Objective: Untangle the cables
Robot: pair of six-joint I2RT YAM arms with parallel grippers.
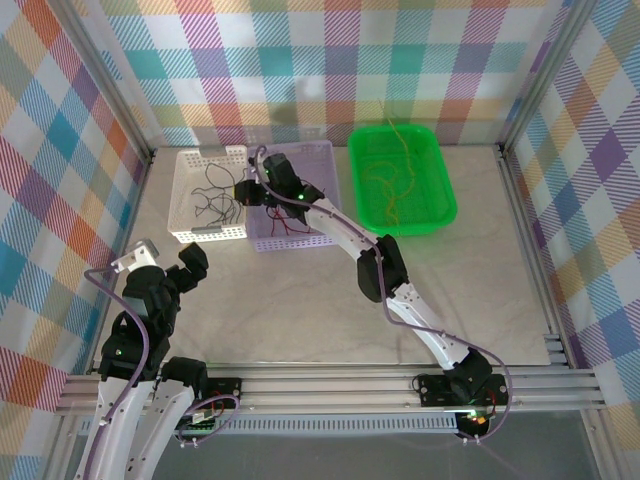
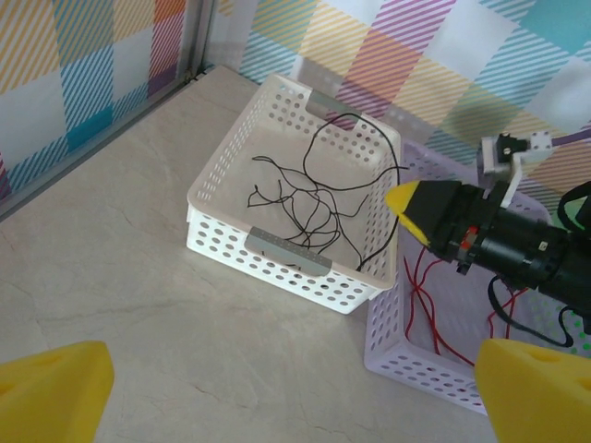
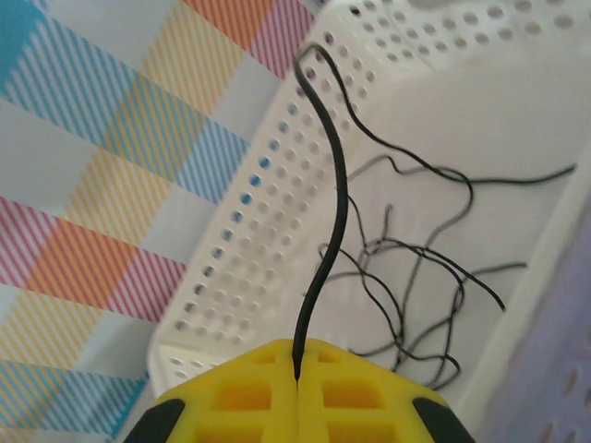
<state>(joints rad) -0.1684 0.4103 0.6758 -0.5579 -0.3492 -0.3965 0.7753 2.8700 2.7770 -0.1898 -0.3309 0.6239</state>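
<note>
The cables lie sorted by colour. Black cables [image 1: 215, 195] are in a white basket [image 1: 190, 232], red cables [image 1: 283, 225] in a lilac basket [image 1: 325, 160], and orange-yellow cables [image 1: 392, 180] in a green tray [image 1: 445, 200]. My right gripper [image 1: 247, 188] hovers over the shared edge of the white and lilac baskets. It is shut on one black cable [image 3: 337, 203], which rises from the closed yellow tips [image 3: 297, 355] and arcs down into the white basket [image 3: 249, 240]. My left gripper [image 1: 185, 270] is open with nothing between its fingers, above bare table in front of the white basket [image 2: 277, 249].
In the left wrist view the right gripper [image 2: 406, 198] hangs over the lilac basket [image 2: 397, 341], which holds red cables [image 2: 425, 295]. Checkered walls and aluminium rails [image 1: 300, 385] enclose the table. Bare tabletop [image 1: 300, 310] stretches in front of the baskets.
</note>
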